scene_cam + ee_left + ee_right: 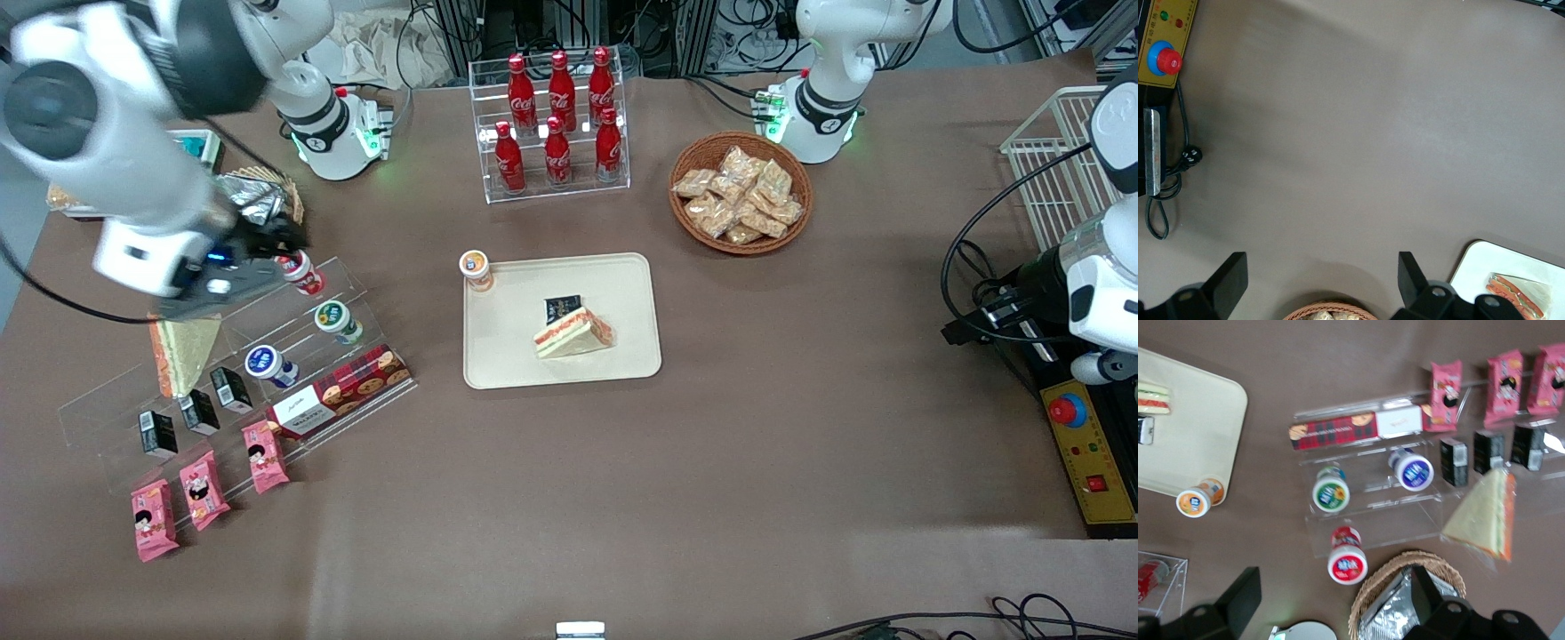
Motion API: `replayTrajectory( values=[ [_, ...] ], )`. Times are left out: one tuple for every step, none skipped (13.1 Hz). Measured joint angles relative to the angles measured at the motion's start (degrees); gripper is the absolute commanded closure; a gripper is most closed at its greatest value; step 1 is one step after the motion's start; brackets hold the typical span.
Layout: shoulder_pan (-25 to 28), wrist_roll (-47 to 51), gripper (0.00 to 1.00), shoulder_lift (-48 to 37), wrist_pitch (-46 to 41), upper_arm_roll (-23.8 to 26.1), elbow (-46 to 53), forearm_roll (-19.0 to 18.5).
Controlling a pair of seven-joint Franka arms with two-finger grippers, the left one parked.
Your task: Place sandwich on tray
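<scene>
- The tray (622, 293) lies flat mid-table, its long side running from my end of the table toward the parked arm's end.
- A clear stepped shelf (107, 427) takes up my end of the table, well apart from the tray. It carries lidded cups, small black cartons, pink packets and a plaid biscuit box (342, 389).
- A clear rack of red bottles (551, 124) stands farther from the front camera than the tray. A wicker basket of snack packets (741, 191) sits toward the parked arm's end.
- My gripper (258, 240) hangs over the shelf's top step, fingers spread wide and holding nothing. It is just beside a red-lidded cup (1347, 561) and above a small wicker basket with crinkled foil (1388, 613).
- A second wedge (182, 351) lies on the shelf with its broad pale face up, near my gripper.
- The sandwich (573, 333) rests on the tray, roughly at its middle, with bare tray on all sides but the farther one. Its striped edge faces the front camera, and its long axis follows the tray's long side, a little tilted.
- An orange-lidded cup (476, 269) stands at the tray's corner on my side, apart from the sandwich.
- A small black packet (563, 308) lies on the tray, touching the sandwich's farther edge.
</scene>
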Motion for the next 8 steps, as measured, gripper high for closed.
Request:
replayTrajectory(
  values=[
    [-2.69,0.02,0.0,-1.05,-0.61,0.38,0.01,0.0],
    [-5.99,0.04,0.0,-1.81,-0.88,1.6,0.03,-0.01],
    [-9.9,0.08,0.0,-2.44,-0.9,3.65,0.04,-0.01],
    [-13.44,0.15,0.0,-2.9,-0.81,5.46,0.05,-0.01],
    [-16.11,0.25,0.0,-3.2,-0.52,6.5,0.09,-0.03],
    [-17.96,0.31,0.0,-3.27,0.11,6.79,0.19,-0.05],
    [-19.49,0.31,0.0,-3.23,0.96,6.86,0.26,-0.11],
    [-20.66,0.31,0.0,-3.09,1.66,6.88,0.26,-0.24]
  ],
)
